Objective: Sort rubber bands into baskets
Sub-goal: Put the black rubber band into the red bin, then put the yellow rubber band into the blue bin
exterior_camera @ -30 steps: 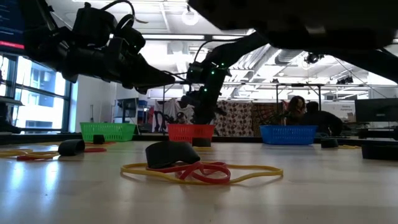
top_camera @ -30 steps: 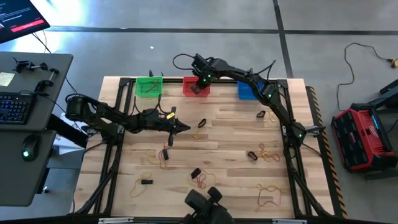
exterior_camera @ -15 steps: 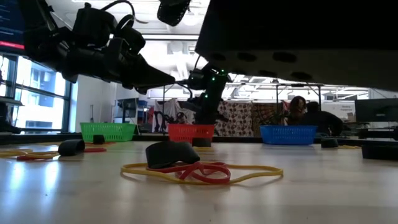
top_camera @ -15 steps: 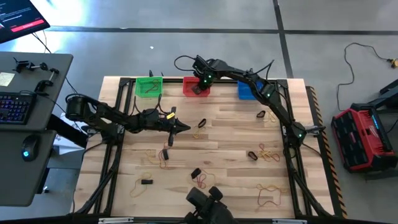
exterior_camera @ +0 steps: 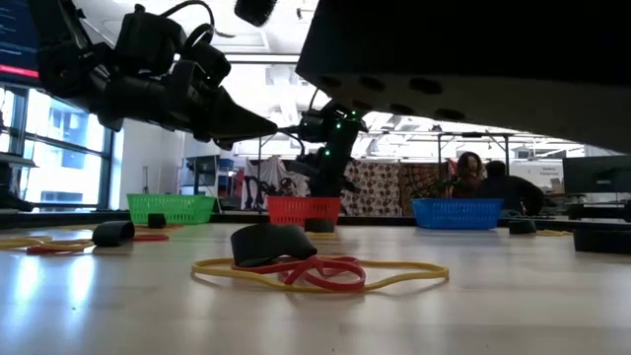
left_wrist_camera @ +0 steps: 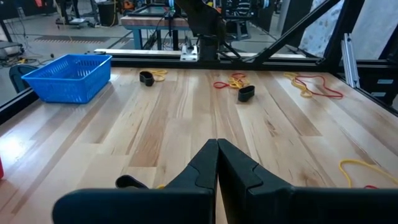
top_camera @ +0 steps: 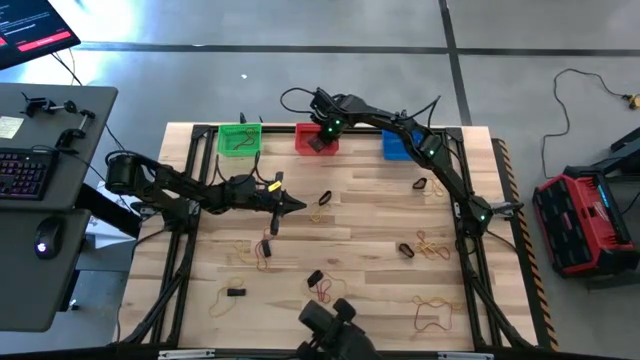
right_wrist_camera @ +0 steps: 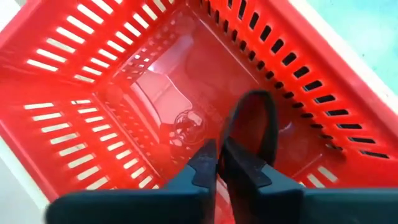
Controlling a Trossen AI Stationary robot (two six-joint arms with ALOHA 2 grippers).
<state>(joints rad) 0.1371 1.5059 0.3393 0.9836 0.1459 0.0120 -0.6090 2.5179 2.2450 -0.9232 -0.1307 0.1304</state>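
Over the last second we see the right gripper [top_camera: 322,137] hold its place above the red basket [top_camera: 303,133] at the far edge of the table, while the left gripper [top_camera: 296,206] stays parked over the table's middle, fingers pressed together and empty. The one change we can judge is at the right gripper's fingers: in the right wrist view they now stand a sliver apart, with a black rubber band [right_wrist_camera: 254,127] looped around one fingertip and hanging into the basket. We take this as the start of the release; the band is not yet clear of the finger.

Containers: the red basket shows no other band that we can make out. The green basket [top_camera: 239,139] holds some small dark item we cannot identify. The blue basket [top_camera: 396,147] looks empty. Many rubber bands [top_camera: 431,246] remain scattered on the table [top_camera: 360,230].
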